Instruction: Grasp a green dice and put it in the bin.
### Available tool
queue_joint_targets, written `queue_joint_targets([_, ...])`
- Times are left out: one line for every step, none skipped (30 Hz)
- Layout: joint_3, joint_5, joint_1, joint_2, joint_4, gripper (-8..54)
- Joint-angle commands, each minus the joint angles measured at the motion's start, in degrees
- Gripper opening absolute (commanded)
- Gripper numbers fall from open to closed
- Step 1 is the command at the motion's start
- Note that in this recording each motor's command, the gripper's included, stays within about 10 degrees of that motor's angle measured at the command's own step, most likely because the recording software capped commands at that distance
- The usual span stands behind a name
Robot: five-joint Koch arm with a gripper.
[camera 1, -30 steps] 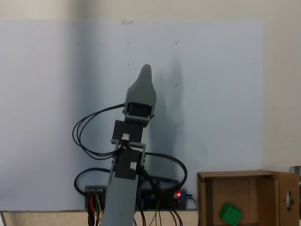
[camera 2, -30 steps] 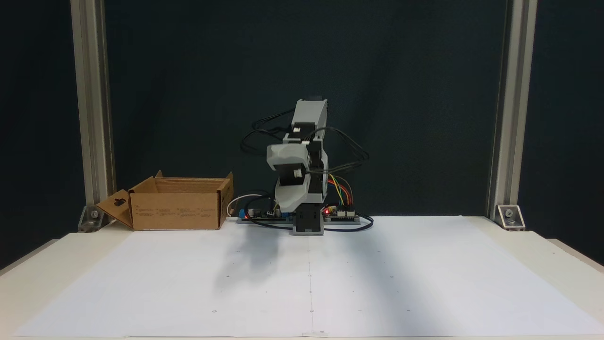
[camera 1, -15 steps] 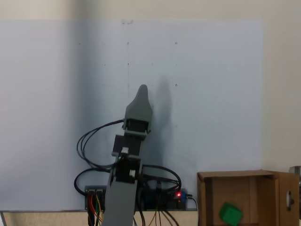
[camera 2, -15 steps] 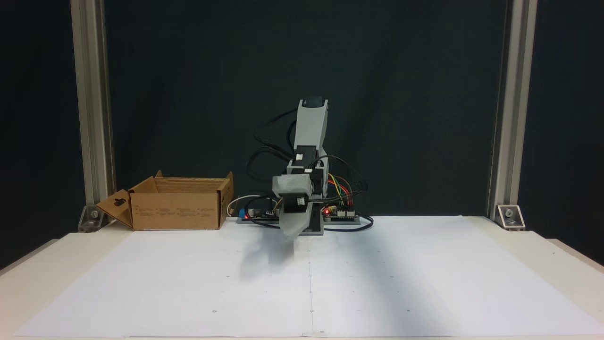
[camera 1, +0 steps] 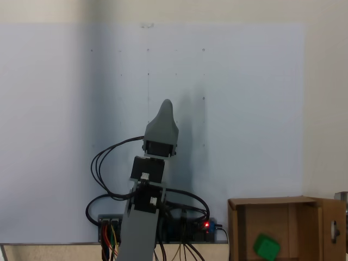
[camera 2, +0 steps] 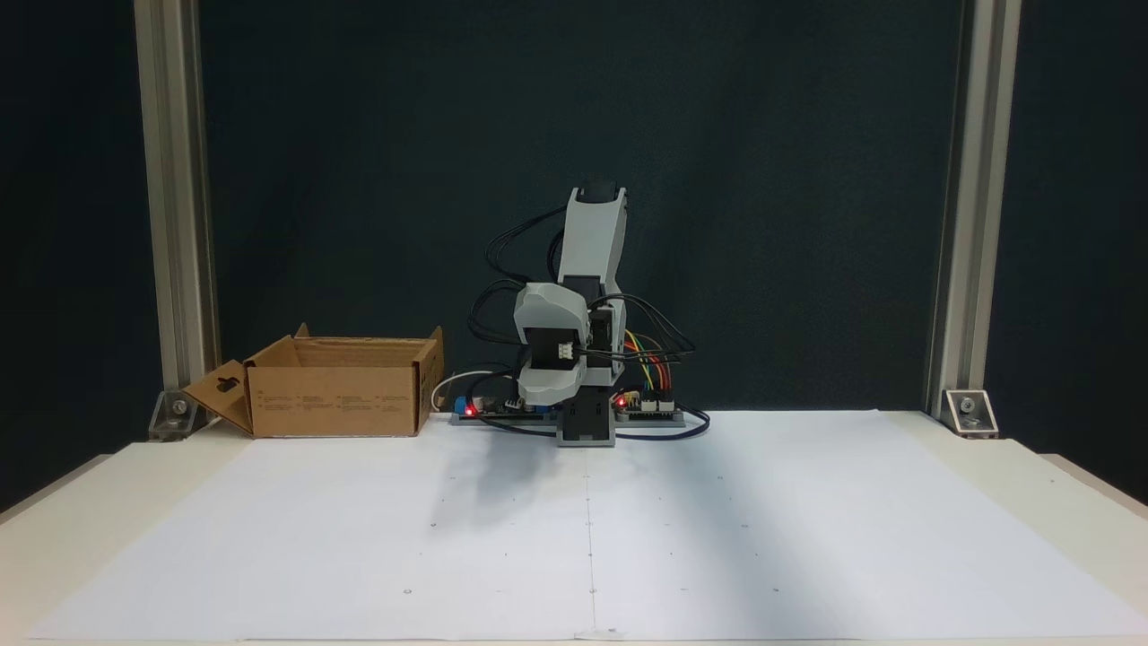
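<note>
The green dice [camera 1: 266, 247] lies inside the bin [camera 1: 237, 228], a brown cardboard box at the lower right of a fixed view. In the other fixed view the bin [camera 2: 336, 399] stands at the back left of the table, its flaps up and its inside hidden. My gripper [camera 1: 165, 105] is a grey pointed shape well left of the bin. It hangs folded in front of the arm's base, roughly level [camera 2: 543, 397], above the white sheet. Both jaws show, one above the other, and nothing shows between them.
A white paper sheet [camera 2: 592, 529] covers the table. Circuit boards with coloured wires and red lights [camera 2: 641, 404] sit beside the arm's base. Aluminium posts [camera 2: 175, 206] stand at the back corners, in front of a dark backdrop.
The arm has drawn back toward its base. The gripper dipped close to the sheet half a second ago and has since lifted again. The dice stays still in the bin.
</note>
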Motion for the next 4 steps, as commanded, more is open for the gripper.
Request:
queue_joint_targets([10.0,-3.6,-5.19,6.33,-10.0,44.9])
queue_joint_targets([10.0,-3.78,-10.0,6.15,-10.0,44.9])
queue_joint_targets([10.0,-3.87,-17.03,6.24,-10.0,44.9])
queue_joint_targets([10.0,-3.96,-15.21,6.15,-10.0,44.9])
